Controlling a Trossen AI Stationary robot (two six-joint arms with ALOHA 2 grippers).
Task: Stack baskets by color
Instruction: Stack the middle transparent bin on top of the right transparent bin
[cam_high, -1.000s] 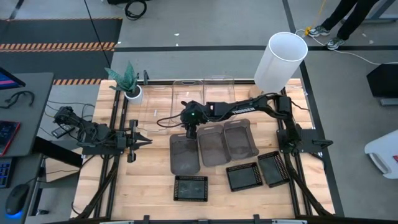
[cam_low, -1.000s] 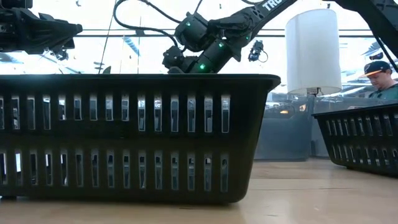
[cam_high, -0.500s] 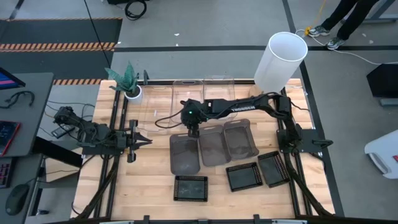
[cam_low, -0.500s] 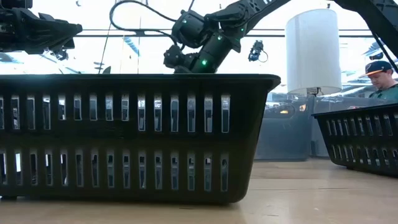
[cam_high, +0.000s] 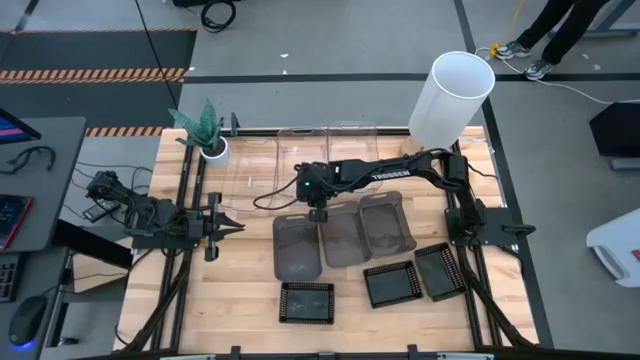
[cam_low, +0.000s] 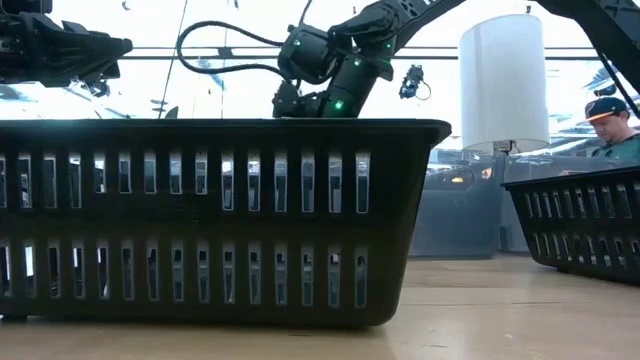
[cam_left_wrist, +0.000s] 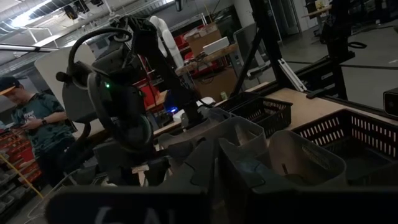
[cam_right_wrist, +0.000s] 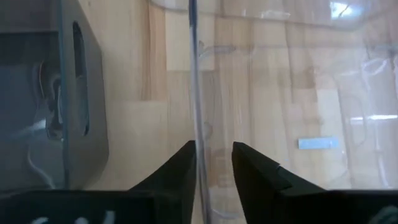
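Observation:
Three clear baskets (cam_high: 300, 155) stand side by side at the table's far middle. Three smoky grey baskets (cam_high: 340, 235) lie in a row just nearer, and three black mesh baskets (cam_high: 306, 301) sit along the near edge. My right gripper (cam_high: 318, 208) points steeply down at the near wall of a clear basket (cam_right_wrist: 194, 74). It is open, with that wall between its fingers (cam_right_wrist: 212, 152). My left gripper (cam_high: 230, 227) waits shut at the table's left side, pointing level and holding nothing. My right gripper comes from above, slanting down, with one finger on either side of the clear basket's thin wall (cam_right_wrist: 194, 124). The wall runs right along one fingertip (cam_right_wrist: 185, 155) and stands apart from the other. Whether that finger touches it, I cannot tell. The basket rests on the table.
A white cylindrical lamp (cam_high: 455, 95) stands at the far right corner and a small potted plant (cam_high: 205, 130) at the far left. A grey basket's corner (cam_right_wrist: 56, 99) lies close beside the right fingers. A person (cam_low: 612, 125) stands beyond the table.
My right gripper has tipped more steeply downward and shifted a little toward the table's right edge, staying over the near wall of the clear basket. The baskets have not moved.

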